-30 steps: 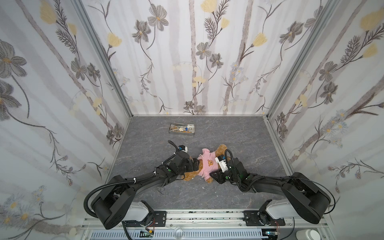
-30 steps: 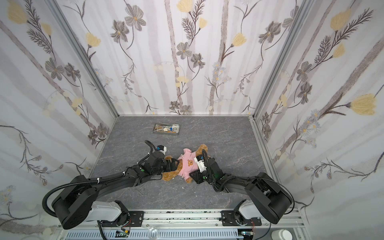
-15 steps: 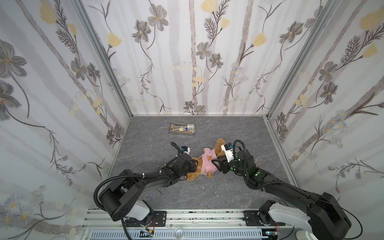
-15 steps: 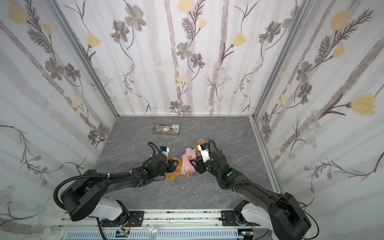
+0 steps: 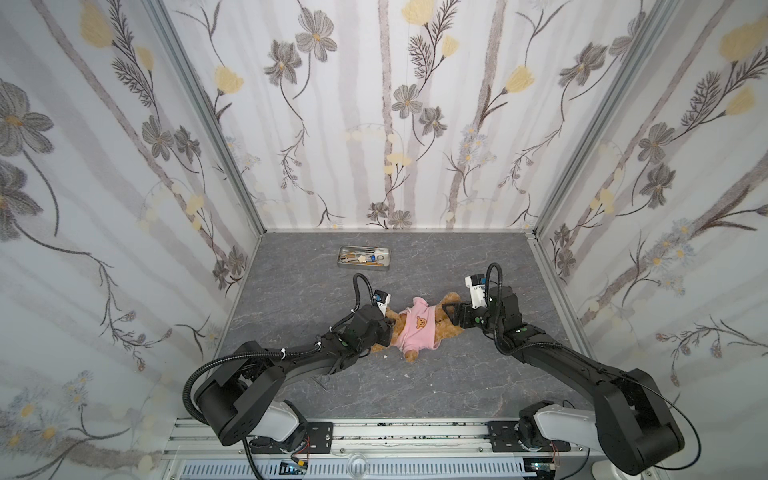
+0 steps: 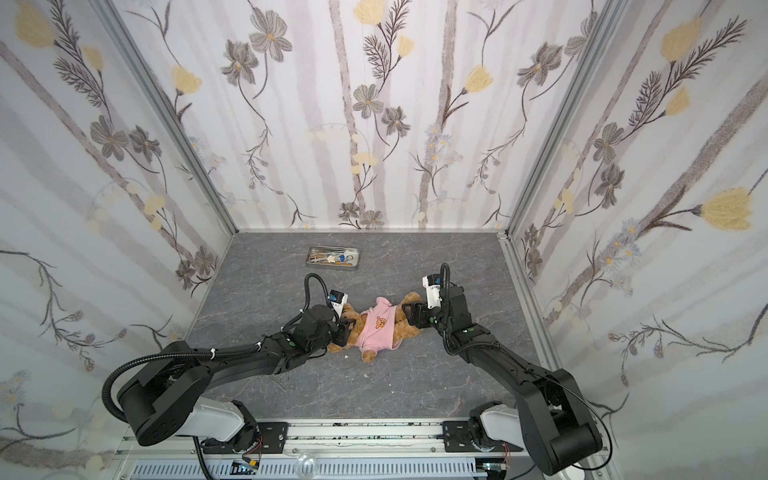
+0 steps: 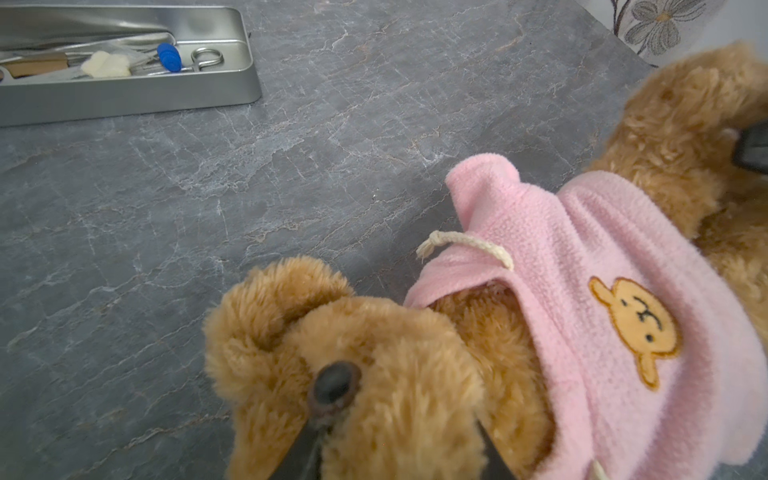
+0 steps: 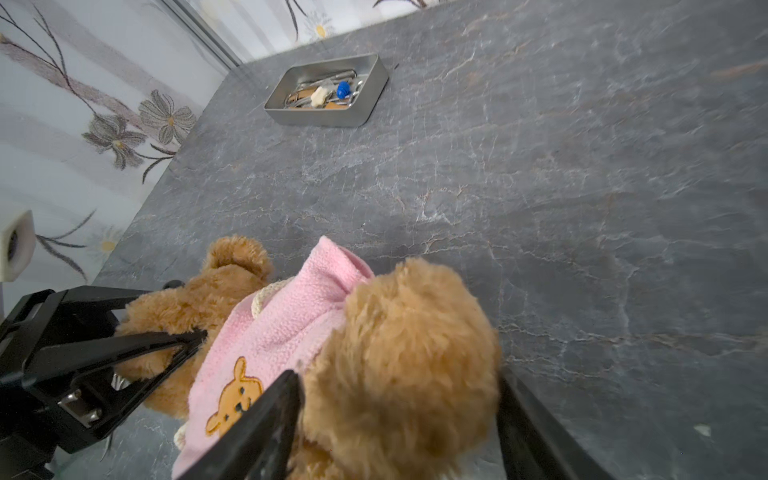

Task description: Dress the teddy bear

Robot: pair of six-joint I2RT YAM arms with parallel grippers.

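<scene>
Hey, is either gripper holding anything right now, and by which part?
The left gripper holds the teddy bear by its head. The right gripper straddles one of its legs; whether it grips cannot be told.

we classify this site as a robot test cell in a lab. the work surface is a grey stone-pattern slab, boxed on three sides by flat wall panels covered in floral wallpaper and joined by aluminium corner posts. two black robot arms, the left arm and the right arm, are mounted on a slotted aluminium rail along the front edge. a metal tin of small tools sits near the back panel.
</scene>
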